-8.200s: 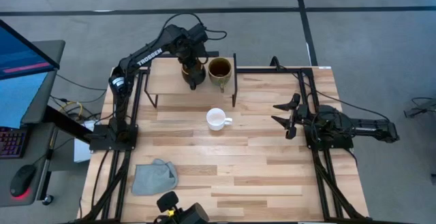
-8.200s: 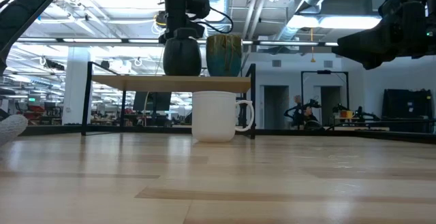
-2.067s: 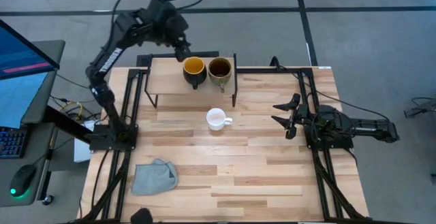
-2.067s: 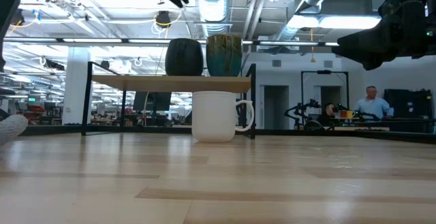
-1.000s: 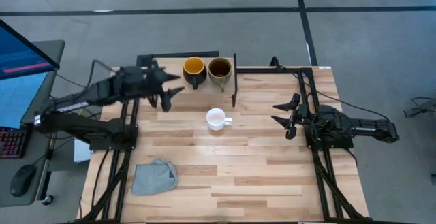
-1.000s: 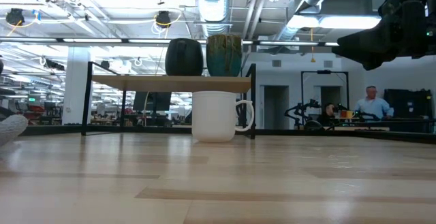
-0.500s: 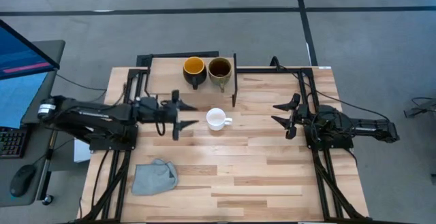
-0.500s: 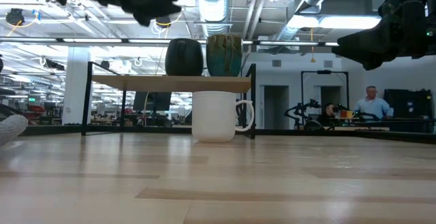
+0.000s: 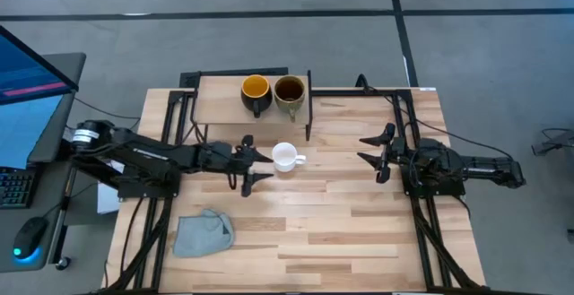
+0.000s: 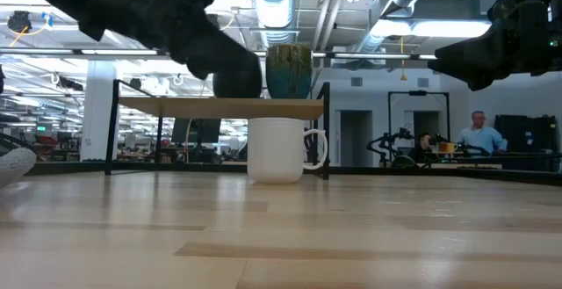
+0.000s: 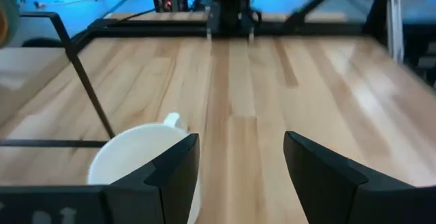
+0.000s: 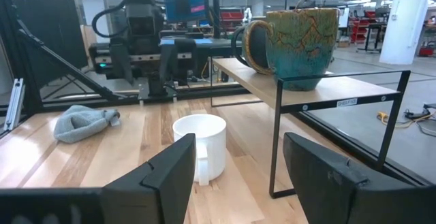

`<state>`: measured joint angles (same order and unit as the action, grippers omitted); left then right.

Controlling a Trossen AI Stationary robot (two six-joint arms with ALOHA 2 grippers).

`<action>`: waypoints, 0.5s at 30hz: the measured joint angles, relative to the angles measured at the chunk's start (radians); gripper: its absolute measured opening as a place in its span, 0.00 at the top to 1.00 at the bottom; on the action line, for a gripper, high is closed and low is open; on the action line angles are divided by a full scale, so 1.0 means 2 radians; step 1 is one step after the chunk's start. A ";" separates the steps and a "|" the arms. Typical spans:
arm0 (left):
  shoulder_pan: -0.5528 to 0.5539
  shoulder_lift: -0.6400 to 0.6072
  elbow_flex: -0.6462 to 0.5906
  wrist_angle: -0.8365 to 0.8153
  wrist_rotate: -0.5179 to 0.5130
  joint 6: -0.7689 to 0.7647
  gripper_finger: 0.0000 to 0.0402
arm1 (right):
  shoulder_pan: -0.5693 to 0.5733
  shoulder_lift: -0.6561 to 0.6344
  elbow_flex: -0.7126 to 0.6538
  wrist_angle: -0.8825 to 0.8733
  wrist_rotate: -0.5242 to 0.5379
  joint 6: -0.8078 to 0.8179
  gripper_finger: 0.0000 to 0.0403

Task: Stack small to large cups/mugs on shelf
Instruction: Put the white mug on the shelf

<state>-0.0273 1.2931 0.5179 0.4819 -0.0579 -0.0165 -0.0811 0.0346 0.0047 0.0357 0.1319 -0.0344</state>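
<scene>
A small white mug stands on the table in front of the shelf. On the shelf stand a dark mug with an orange inside and an olive mug with a brown inside, side by side. My left gripper reaches in level from the table's left and is open just left of the white mug. In the left wrist view the white mug shows beside one finger, not between the two. My right gripper waits open at the table's right.
A grey-blue cloth lies near the table's front left. The shelf's thin black legs stand just behind the white mug. Bare wood lies between the white mug and my right gripper. A person stands far off in the room.
My left gripper has swung from the dark mug on the shelf down toward the table's near and right edges. It now points level at the white mug from the left and has opened. The mugs have not moved.
</scene>
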 joint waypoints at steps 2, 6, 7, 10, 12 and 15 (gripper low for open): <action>0.000 0.010 0.004 0.020 0.000 -0.030 0.48 | 0.000 0.000 0.000 0.000 0.000 0.000 0.39; 0.000 0.011 0.018 0.029 0.000 -0.052 0.48 | 0.000 0.000 0.000 0.000 0.000 0.000 0.39; 0.000 0.011 0.020 0.028 0.000 -0.047 0.48 | 0.000 0.000 0.000 0.000 0.000 0.000 0.39; 0.000 0.011 0.024 0.028 -0.004 -0.025 0.48 | 0.000 0.000 0.000 0.000 0.000 0.000 0.39; 0.000 0.011 0.024 0.027 -0.025 -0.028 0.48 | 0.000 0.000 0.000 0.000 0.000 -0.001 0.39; 0.000 0.011 0.024 0.025 -0.080 -0.056 0.48 | 0.000 0.000 0.000 0.000 0.000 -0.006 0.39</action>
<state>-0.0269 1.3151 0.5663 0.5323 -0.2187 -0.1287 -0.0813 0.0345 0.0044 0.0357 0.1322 -0.0455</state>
